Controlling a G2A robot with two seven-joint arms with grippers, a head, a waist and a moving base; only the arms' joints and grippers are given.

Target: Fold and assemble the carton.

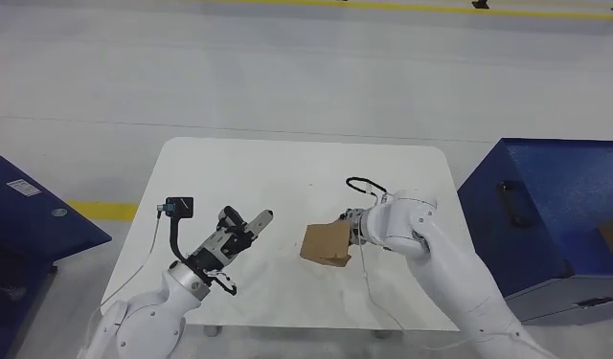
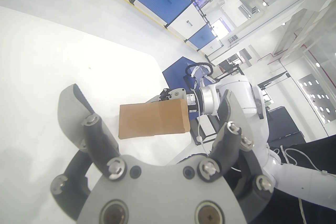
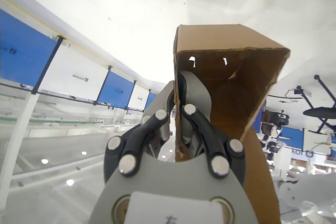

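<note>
Carton wall seemingly in right gripper

High overhead top view; close, low wrist views; carton common to all.

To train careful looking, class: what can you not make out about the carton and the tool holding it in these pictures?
Carton flaps at its far end: top view, too small.
Right tool fingertips: left wrist view, the carton covers them.
Carton's near end: right wrist view, hidden by the tool's body and cut by the edge.
</note>
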